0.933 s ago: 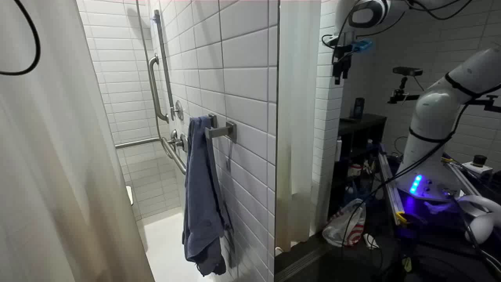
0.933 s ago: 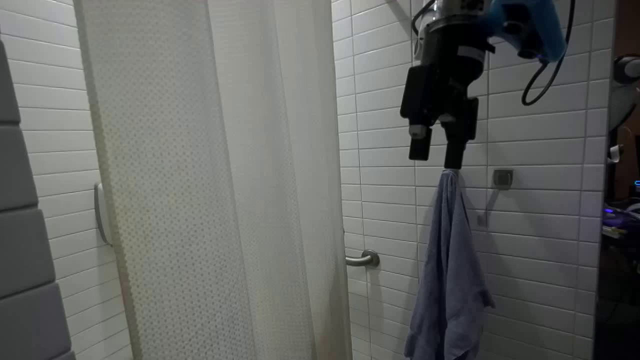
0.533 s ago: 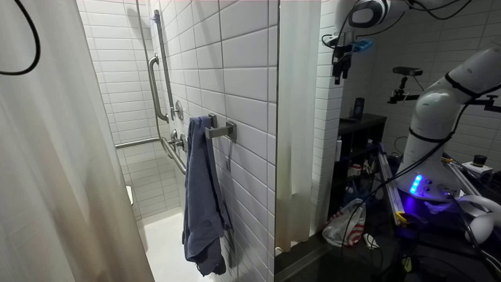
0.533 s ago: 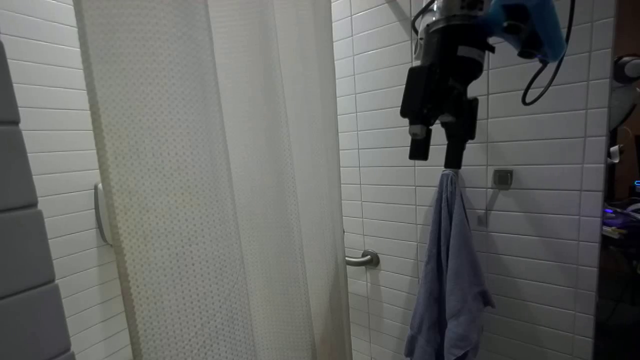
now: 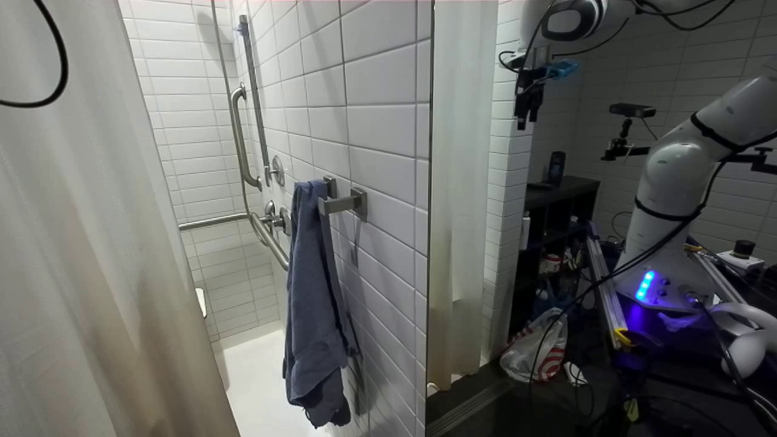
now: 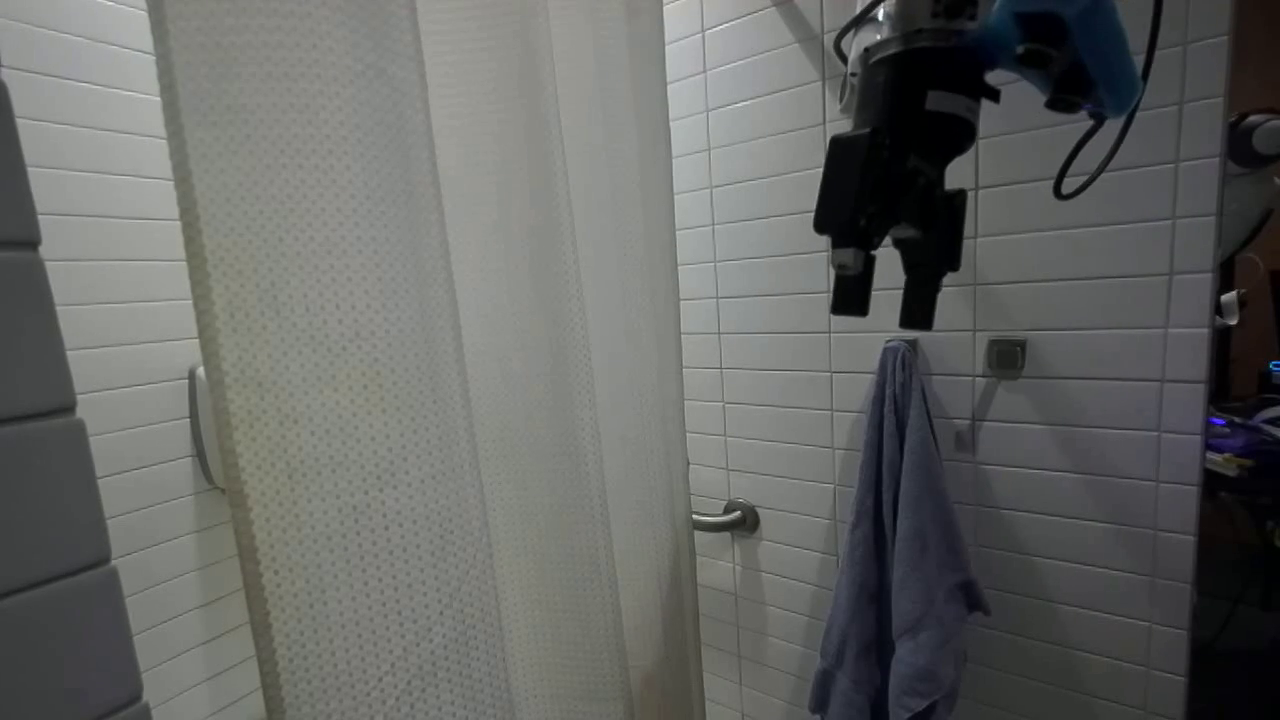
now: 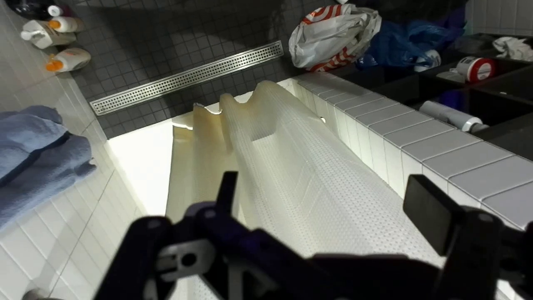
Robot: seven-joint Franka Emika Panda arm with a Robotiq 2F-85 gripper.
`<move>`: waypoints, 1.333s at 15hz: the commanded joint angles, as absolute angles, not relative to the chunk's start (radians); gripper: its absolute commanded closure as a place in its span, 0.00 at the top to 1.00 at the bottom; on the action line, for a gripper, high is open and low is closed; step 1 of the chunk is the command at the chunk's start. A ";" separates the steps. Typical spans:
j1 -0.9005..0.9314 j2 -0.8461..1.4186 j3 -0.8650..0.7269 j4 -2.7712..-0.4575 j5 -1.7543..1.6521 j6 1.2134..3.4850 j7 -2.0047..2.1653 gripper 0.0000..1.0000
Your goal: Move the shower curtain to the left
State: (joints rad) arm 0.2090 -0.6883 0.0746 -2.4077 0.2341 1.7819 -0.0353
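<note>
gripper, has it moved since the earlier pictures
Yes. In an exterior view, judged against the square wall hook, the gripper has shifted slightly right and up in the picture.

White arm (image 5: 671, 176), black straps (image 5: 665, 215); black two-fingered tool (image 6: 884, 321).

Plastic bag (image 7: 333, 35) on dark tiled floor (image 7: 175, 46)

No word or number is legible. The white plastic bag (image 5: 521, 355) carries a red ring mark (image 5: 550, 362) (curved red bands in the wrist view), and the red-and-white container (image 7: 476, 69) has marks too small to read.
</note>
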 commanded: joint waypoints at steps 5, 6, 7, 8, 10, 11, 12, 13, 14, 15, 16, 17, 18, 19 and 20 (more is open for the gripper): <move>0.138 -0.861 0.042 -2.411 0.122 1.764 -0.096 1.00; 0.136 -0.876 0.035 -2.403 0.122 1.735 -0.096 1.00; 0.139 -0.905 0.034 -2.399 0.129 1.700 -0.092 1.00; 0.136 -0.858 0.043 -2.403 0.140 1.745 -0.082 1.00; 0.135 -0.894 0.037 -2.402 0.141 1.716 -0.084 1.00; 0.135 -0.903 0.037 -2.402 0.141 1.712 -0.085 1.00; 0.135 -0.908 0.037 -2.402 0.141 1.710 -0.085 1.00; 0.135 -0.909 0.037 -2.403 0.141 1.710 -0.085 1.00; 0.135 -0.909 0.037 -2.403 0.141 1.710 -0.085 1.00; 0.135 -0.908 0.037 -2.404 0.141 1.710 -0.085 1.00; 0.137 -0.901 0.025 -2.411 0.154 1.700 -0.087 1.00; 0.142 -0.883 -0.002 -2.420 0.182 1.704 -0.099 1.00; 0.139 -0.864 -0.020 -2.428 0.203 1.708 -0.102 1.00; 0.135 -0.834 -0.043 -2.438 0.222 1.726 -0.116 1.00; 0.127 -0.806 -0.060 -2.444 0.230 1.748 -0.130 1.00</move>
